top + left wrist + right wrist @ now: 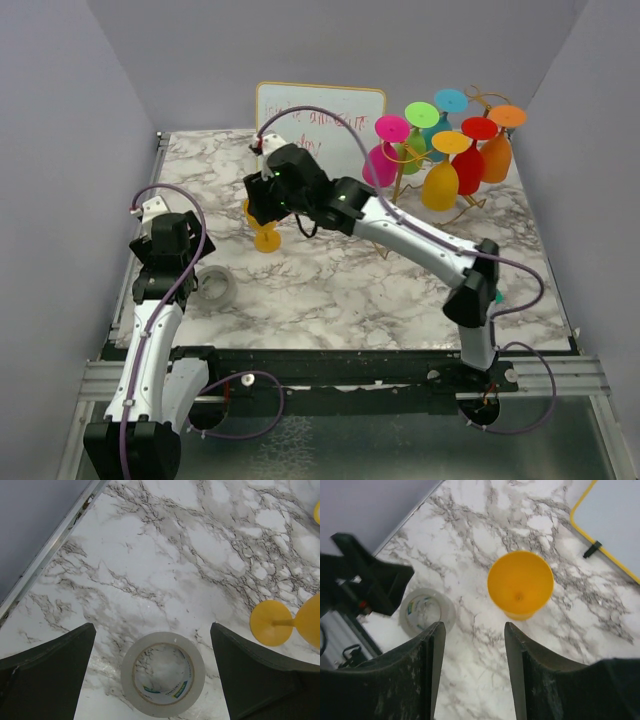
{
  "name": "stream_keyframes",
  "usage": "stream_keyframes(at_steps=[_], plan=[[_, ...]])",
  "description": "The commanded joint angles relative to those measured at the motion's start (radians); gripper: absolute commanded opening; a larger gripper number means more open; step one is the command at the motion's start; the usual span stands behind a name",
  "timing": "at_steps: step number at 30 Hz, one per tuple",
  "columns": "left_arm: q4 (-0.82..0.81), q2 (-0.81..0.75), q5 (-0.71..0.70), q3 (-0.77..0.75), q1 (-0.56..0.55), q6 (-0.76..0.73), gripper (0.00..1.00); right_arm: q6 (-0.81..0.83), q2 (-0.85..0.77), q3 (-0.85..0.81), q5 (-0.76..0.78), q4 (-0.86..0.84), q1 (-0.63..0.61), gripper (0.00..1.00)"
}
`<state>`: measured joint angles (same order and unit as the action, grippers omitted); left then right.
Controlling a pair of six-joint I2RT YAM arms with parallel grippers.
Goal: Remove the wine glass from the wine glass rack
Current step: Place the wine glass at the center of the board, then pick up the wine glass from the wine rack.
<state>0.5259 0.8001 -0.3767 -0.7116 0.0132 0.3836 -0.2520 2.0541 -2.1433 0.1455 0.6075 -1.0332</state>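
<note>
A yellow wine glass (pixel 266 238) stands upright on the marble table, apart from the rack. In the right wrist view I look down into its bowl (pixel 520 584). The left wrist view shows its round foot (pixel 271 622). My right gripper (pixel 262 208) hovers just above it, open and empty (pixel 475 630), with the glass beyond the fingertips. The gold wire wine glass rack (pixel 470 206) stands at the back right with several coloured glasses hanging upside down. My left gripper (pixel 185 268) is open and empty (pixel 152 627) above a tape roll.
A roll of white tape (pixel 213 287) lies on the table at the left, between my left fingers (pixel 162 674) and left of my right fingers (pixel 426 611). A yellow-framed white board (pixel 320 118) leans at the back. Grey walls enclose the table.
</note>
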Motion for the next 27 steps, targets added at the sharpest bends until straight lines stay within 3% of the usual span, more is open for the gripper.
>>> stream_keyframes(at_steps=[1, 7, 16, 21, 27], plan=[[0.007, 0.002, 0.025, -0.027, 0.005, -0.009, 0.99, -0.130, -0.303, 0.295, -0.057, -0.188, -0.006, 0.56], [0.005, 0.003, 0.035, -0.028, 0.005, -0.008, 0.99, -0.331, -0.655, 0.769, -0.050, -0.321, -0.007, 0.57], [0.000, -0.013, 0.045, -0.017, 0.005, -0.001, 0.99, -0.610, -1.085, 1.229, 0.203, -0.226, -0.006, 0.63], [-0.015, -0.013, 0.101, -0.016, 0.005, -0.014, 0.99, -0.711, -1.282, 1.316, 0.389, -0.092, -0.007, 0.63], [-0.015, -0.013, 0.099, -0.015, 0.005, -0.015, 0.99, -0.665, -1.351, 1.230, 0.547, 0.096, -0.007, 0.63]])
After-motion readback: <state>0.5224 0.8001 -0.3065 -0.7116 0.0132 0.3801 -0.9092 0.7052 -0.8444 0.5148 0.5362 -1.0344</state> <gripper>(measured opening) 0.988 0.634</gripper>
